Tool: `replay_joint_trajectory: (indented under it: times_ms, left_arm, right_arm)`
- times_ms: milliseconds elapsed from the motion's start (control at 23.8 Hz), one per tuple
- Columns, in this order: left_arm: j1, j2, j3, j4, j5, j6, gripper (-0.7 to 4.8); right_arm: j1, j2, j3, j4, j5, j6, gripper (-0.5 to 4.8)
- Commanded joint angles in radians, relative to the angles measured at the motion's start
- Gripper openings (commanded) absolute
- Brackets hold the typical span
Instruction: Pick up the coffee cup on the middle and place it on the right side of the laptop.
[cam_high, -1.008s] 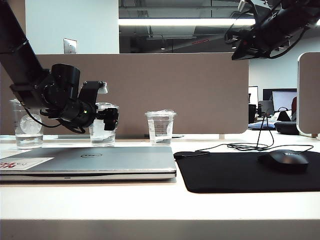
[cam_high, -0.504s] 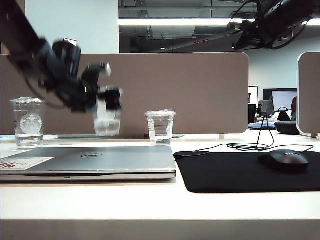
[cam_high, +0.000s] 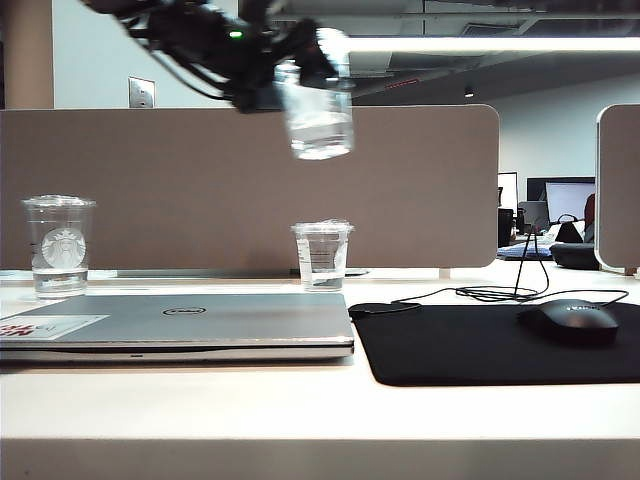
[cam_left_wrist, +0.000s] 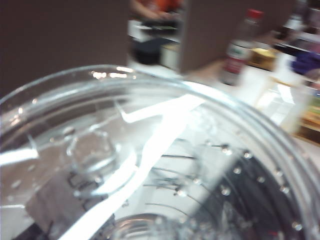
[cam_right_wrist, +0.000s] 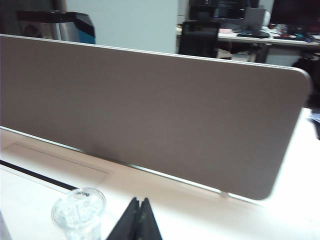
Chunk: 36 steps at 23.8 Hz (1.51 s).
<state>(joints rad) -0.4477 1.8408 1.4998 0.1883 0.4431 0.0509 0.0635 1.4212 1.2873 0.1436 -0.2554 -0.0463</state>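
The left gripper (cam_high: 290, 75) pinches the clear plastic lidded coffee cup (cam_high: 317, 105) upright, high above the flat silver-grey laptop (cam_high: 180, 325); its target, the black mouse mat (cam_high: 470, 345), lies below and rightward. The right gripper (cam_right_wrist: 137, 217) has jaws pressed together

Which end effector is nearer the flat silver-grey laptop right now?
The left one. The left end effector holds the clear plastic cup high above the laptop; the shut right end effector is outside the exterior view.
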Motion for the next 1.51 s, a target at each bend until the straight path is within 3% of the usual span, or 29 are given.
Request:
replay_joint_trajectory:
  times_ms: [42,168,378,630,756,924,1092,1302,1512]
  left_arm:
    - [-0.083,0.023,0.003,0.009,-0.022,-0.010,3.98]
    - [-0.185,0.093,0.003,0.020,-0.079,-0.020,3.97]
    - [-0.264,0.156,-0.054,0.065,-0.218,-0.052,3.93]
    - [-0.301,0.185,-0.249,0.288,-0.335,-0.109,3.93]
    - [-0.301,0.185,-0.284,0.338,-0.334,-0.113,4.07]
    - [-0.303,0.185,-0.287,0.322,-0.324,-0.112,4.79]
    - [-0.313,0.184,-0.287,0.315,-0.323,-0.112,4.79]
    - [-0.338,0.177,-0.286,0.202,-0.338,-0.112,4.79]
    - [-0.349,0.156,-0.286,0.100,-0.424,-0.112,4.79]
  right_arm:
    - [-0.010,-0.063,0.003,-0.071,0.032,-0.014,-0.02]
    - [-0.011,-0.124,0.002,-0.150,0.084,-0.056,-0.02]
    - [-0.008,-0.169,-0.003,-0.221,0.108,-0.089,-0.02]
    - [-0.004,-0.188,-0.008,-0.256,0.108,-0.089,-0.02]
    - [-0.004,-0.188,-0.015,-0.257,0.108,-0.089,-0.02]
    - [-0.004,-0.187,-0.015,-0.256,0.107,-0.089,-0.02]
    - [-0.004,-0.187,-0.015,-0.250,0.107,-0.089,-0.02]
    - [-0.003,-0.187,-0.015,-0.251,0.104,-0.089,-0.02]
    - [-0.003,-0.191,-0.015,-0.255,0.103,-0.089,-0.02]
